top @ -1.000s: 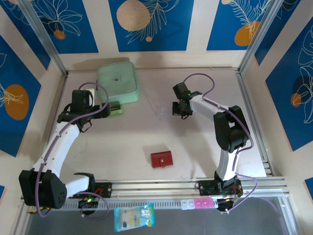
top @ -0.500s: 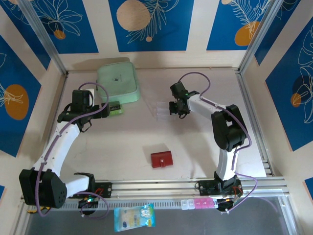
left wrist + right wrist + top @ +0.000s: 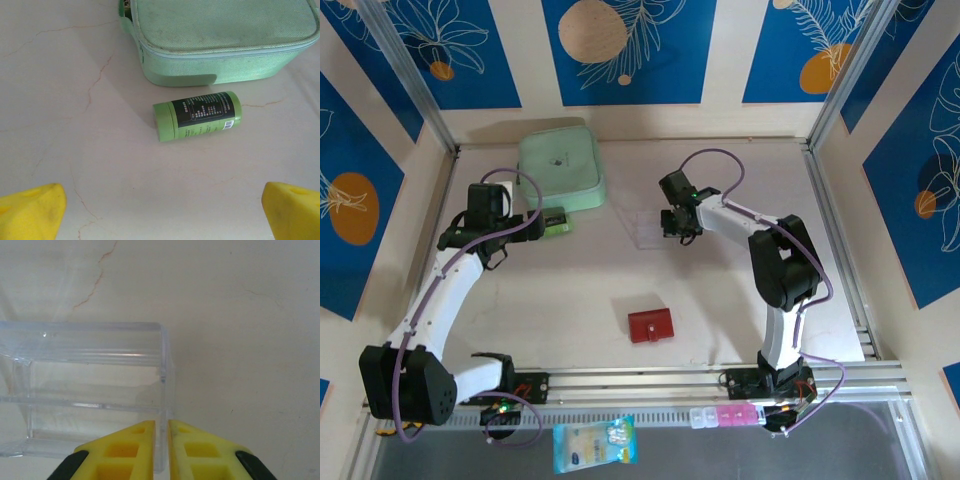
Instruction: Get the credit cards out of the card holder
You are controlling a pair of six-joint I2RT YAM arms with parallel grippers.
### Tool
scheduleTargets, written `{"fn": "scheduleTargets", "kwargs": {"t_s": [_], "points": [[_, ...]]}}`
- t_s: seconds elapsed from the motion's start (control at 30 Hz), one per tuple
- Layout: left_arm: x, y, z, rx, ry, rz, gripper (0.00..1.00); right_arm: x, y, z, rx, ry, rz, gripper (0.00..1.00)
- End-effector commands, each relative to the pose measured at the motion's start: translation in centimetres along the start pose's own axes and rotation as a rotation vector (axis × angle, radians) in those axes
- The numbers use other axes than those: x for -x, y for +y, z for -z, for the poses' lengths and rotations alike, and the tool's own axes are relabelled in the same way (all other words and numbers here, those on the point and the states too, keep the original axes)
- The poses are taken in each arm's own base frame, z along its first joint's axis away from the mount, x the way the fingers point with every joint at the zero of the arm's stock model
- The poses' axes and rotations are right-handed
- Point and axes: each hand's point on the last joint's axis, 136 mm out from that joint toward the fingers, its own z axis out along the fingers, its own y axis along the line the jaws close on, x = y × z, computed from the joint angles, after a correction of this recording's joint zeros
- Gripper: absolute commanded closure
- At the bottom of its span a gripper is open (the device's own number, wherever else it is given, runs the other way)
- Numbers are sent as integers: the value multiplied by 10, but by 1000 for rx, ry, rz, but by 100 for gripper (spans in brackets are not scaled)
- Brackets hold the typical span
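Pinching the thin end wall of a clear plastic box (image 3: 90,380) with the right gripper (image 3: 161,440), yellow fingers (image 3: 125,450) nearly together with just that wall between them, box resting on the table (image 3: 570,290) at mid-depth, a bit right of centre. Hanging the left gripper (image 3: 160,215) high over the table with its pads (image 3: 30,210) wide apart and gripping nothing, facing a small green tube (image 3: 197,116) lying on its side just beside a mint-green zip case (image 3: 220,40), a narrow gap showing between the two. Leaving the card holder (image 3: 651,326) lying flat and folded shut near the front rail (image 3: 720,375), about midway across, well apart from both grippers. Guessing the credit cards sitting inside it, so judging the task barely started. Expecting the card holder to be light and soft, leather-like, bending rather than staying rigid, and probably sliding on the smooth table if pushed from one side. Suggesting pinning one flap down with one gripper and lifting the other flap at its opening edge with the other. Expecting the cards to be thin, stiff, slick and snug in their pockets; advising pinching an exposed short edge and pulling straight out along the pocket, not twisting. Risking dragging the whole card holder along if not held down.
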Motion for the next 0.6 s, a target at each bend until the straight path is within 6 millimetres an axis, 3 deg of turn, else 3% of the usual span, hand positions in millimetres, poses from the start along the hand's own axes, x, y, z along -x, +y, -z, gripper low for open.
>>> {"fn": "scheduleTargets", "kwargs": {"t_s": [0.0, 0.3, 0.57], "points": [[-1, 3, -3, 5, 5, 2, 0, 1, 1, 2, -24, 3, -30, 86], [-2, 2, -4, -4, 13, 4, 0, 4, 1, 7, -25, -10, -40, 81], [-9, -20, -3, -129, 51, 27, 1, 4, 8, 38, 26, -22, -52, 71]]}}
